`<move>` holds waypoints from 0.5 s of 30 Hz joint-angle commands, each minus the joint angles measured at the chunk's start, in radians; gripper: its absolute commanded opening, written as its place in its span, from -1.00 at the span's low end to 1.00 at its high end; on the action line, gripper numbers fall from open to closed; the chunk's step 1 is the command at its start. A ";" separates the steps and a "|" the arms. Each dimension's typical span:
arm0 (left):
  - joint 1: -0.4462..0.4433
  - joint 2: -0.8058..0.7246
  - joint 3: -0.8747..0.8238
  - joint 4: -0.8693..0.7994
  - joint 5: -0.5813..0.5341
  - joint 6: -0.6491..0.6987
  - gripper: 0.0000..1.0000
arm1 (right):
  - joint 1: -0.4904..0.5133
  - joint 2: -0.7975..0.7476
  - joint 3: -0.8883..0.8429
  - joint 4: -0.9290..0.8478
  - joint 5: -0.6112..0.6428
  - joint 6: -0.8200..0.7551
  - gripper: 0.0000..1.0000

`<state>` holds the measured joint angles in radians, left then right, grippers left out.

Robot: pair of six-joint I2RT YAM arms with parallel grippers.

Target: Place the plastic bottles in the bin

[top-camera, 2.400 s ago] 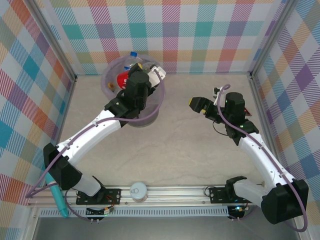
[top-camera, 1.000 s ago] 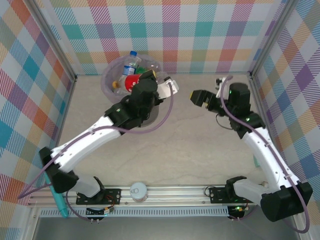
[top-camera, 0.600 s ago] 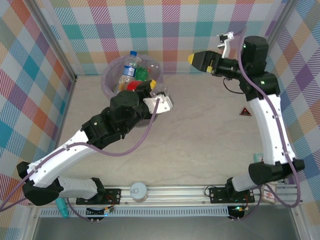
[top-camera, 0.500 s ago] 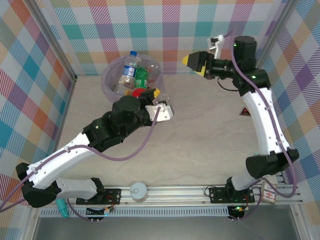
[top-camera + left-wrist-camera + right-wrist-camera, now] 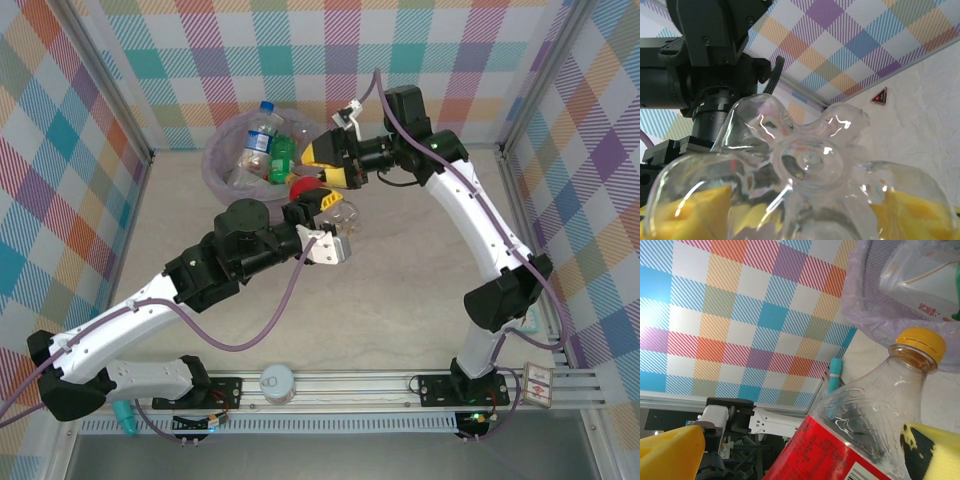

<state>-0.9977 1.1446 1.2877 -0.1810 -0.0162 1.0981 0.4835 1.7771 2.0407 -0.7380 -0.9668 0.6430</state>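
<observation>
A clear bottle with a red label [image 5: 307, 186] and a yellow cap [image 5: 918, 344] hangs in the air just right of the bin [image 5: 222, 146]. My left gripper [image 5: 325, 217] is shut on its lower end. The clear ribbed base [image 5: 807, 160] faces the left wrist camera between yellow fingers [image 5: 692, 210]. My right gripper [image 5: 327, 165] is open, and its yellow fingers [image 5: 670, 452] straddle the bottle's upper body with a gap on one side. The lilac-lined bin [image 5: 875, 295] holds several bottles, among them a blue-capped one [image 5: 261, 127] and a green one [image 5: 283, 156].
A white canister with a grey lid [image 5: 277, 381] sits on the front rail. A teal pen-like object [image 5: 121, 410] lies at the near left corner. A red triangle sticker [image 5: 881, 95] marks the table on the right. Checked walls enclose the workspace.
My right arm has swung from the right side across to the bin and brought its open fingers around the bottle. My left gripper has drawn the bottle back from over the bin, toward the right.
</observation>
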 commanded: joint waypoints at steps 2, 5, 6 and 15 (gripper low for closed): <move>-0.007 0.034 0.047 0.067 -0.032 0.170 -0.69 | -0.003 -0.023 0.027 -0.100 -0.060 -0.023 0.99; -0.008 0.046 0.048 0.112 -0.051 0.243 -0.68 | -0.003 -0.026 0.022 -0.141 -0.069 -0.041 1.00; -0.008 0.051 0.053 0.120 -0.049 0.263 -0.67 | -0.003 -0.025 0.022 -0.147 -0.078 -0.042 1.00; -0.007 0.145 0.065 0.164 -0.048 0.319 -0.62 | -0.003 -0.076 -0.062 -0.046 -0.134 0.008 0.74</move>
<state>-1.0012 1.2640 1.3254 -0.1066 -0.0914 1.3792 0.4576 1.7630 2.0090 -0.8074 -0.9905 0.6201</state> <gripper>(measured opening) 0.617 0.888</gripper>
